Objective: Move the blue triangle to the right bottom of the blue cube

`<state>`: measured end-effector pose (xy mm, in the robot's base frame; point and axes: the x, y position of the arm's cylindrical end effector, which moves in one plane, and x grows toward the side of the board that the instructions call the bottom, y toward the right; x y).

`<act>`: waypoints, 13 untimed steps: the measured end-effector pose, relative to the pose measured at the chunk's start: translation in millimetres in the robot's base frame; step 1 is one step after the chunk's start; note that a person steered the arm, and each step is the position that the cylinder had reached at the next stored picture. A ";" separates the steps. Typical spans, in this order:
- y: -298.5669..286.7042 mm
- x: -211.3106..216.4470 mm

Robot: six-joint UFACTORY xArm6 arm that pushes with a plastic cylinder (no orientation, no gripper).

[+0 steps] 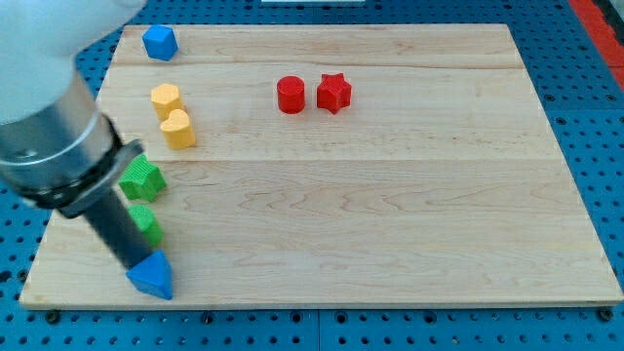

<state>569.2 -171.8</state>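
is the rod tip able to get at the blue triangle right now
Probably yes: my tip already sits at the blue triangle's upper-left edge, seemingly touching, nothing between them. The green blocks lie just above, beside the rod.

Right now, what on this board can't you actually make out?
- My tip: its very end is hidden behind the blue triangle, so contact is unclear.
- Lower green block: partly covered by the rod, shape uncertain.
- Upper green block: its left edge is covered by the arm.
- The arm's upper part: blurred and cut off by the view's top-left corner.
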 end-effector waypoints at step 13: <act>69.6 -165.4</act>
<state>403.8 -102.1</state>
